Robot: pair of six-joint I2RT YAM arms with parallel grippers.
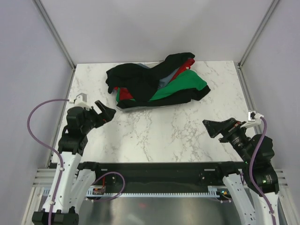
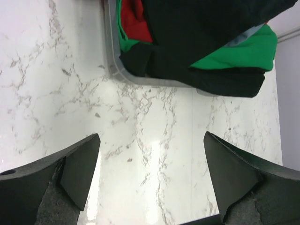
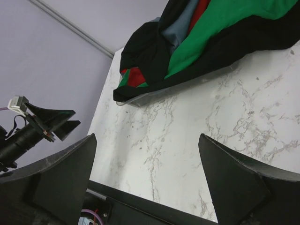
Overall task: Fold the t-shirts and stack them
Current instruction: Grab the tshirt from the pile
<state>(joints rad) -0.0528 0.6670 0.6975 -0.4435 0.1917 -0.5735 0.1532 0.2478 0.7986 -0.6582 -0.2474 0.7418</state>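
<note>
The t-shirts (image 1: pixel 154 84) lie in a crumpled heap at the back middle of the marble table. Black ones (image 1: pixel 136 79) are on top, with a green one (image 1: pixel 187 84), a red one (image 1: pixel 124 93) and a grey-blue one (image 1: pixel 164 82) showing between them. The heap spills over a shallow clear tray (image 2: pixel 112 68). My left gripper (image 1: pixel 107 111) hovers open at the left, short of the pile, its jaws wide over bare marble (image 2: pixel 151 136). At the right, my right gripper (image 1: pixel 209 127) is open too, holding nothing (image 3: pixel 147 137), and points towards the pile.
Pale walls and metal corner posts (image 1: pixel 56 35) close in the table on three sides. A black rail (image 1: pixel 154 166) runs along the near edge between the arm bases. A purple cable (image 1: pixel 40 112) loops beside the left arm. The left gripper (image 3: pixel 56 123) shows in the right wrist view.
</note>
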